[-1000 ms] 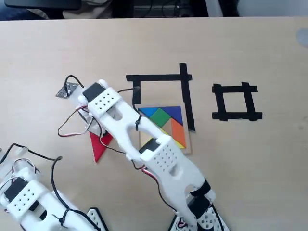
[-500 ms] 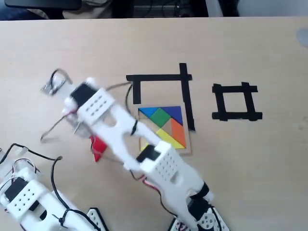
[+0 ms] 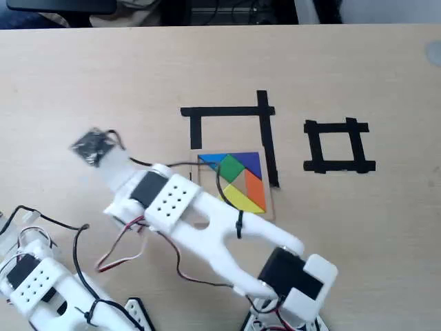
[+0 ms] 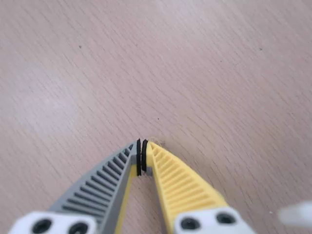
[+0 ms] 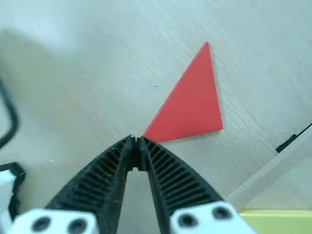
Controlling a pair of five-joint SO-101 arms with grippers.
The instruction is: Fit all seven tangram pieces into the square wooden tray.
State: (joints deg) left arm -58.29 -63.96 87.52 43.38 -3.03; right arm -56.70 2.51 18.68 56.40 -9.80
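Lying on the table (image 4: pixel 204 58) outside the wooden tray (image 3: pixel 270 207), the red triangle (image 5: pixel 192 102) was seen just beside the right end effector (image 5: pixel 136 141), pressed together; the left end effector (image 4: pixel 142 146) was pressed together too.

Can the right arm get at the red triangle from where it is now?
Probably yes. The right gripper sits at a corner of the red triangle, lying flat on the table, nothing between them. Its jaws are shut, so they must open first.
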